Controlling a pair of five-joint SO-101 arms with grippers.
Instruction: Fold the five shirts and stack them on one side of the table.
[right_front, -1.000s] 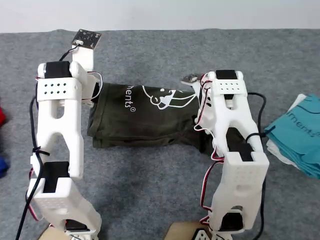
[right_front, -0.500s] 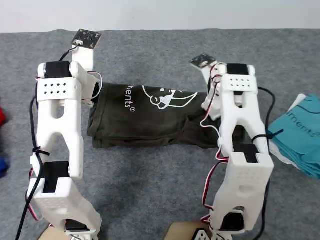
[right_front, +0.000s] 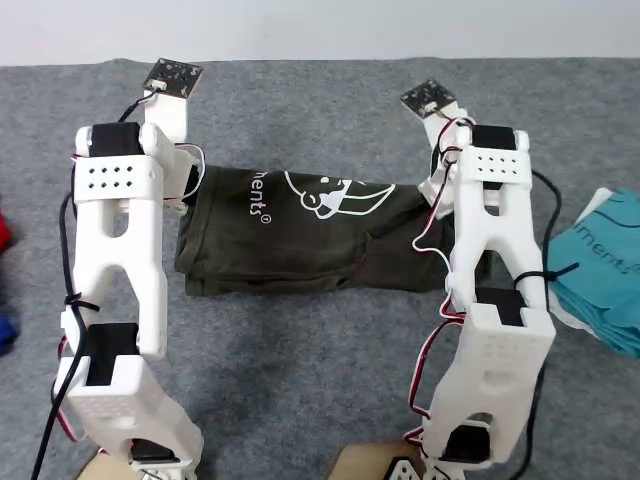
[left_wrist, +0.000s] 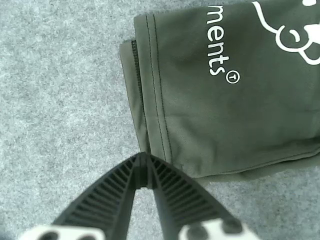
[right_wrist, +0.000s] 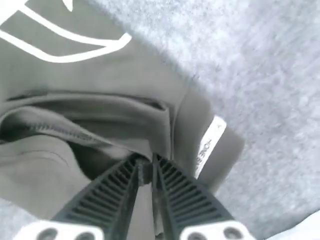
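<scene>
The left gripper (left_wrist: 145, 165) held position at 9 o'clock, jaws closed on nothing, above the hem of the dark green shirt (right_front: 290, 235), which lay at the centre of the table (right_front: 300, 380). The right gripper (right_wrist: 146, 167), jaws closed on the collar-end fold, travelled toward 1 o'clock, drawing that end out. Folding remained incomplete. The teal stack (right_front: 600, 265) lay at 3 o'clock.

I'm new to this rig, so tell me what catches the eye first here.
A dark green shirt with a white print lies partly folded across the middle of the grey table. The left gripper hovers empty above its hemmed end, the right gripper pinches the opposite end by the neck label. Folded teal shirts sit beyond the right arm.
</scene>
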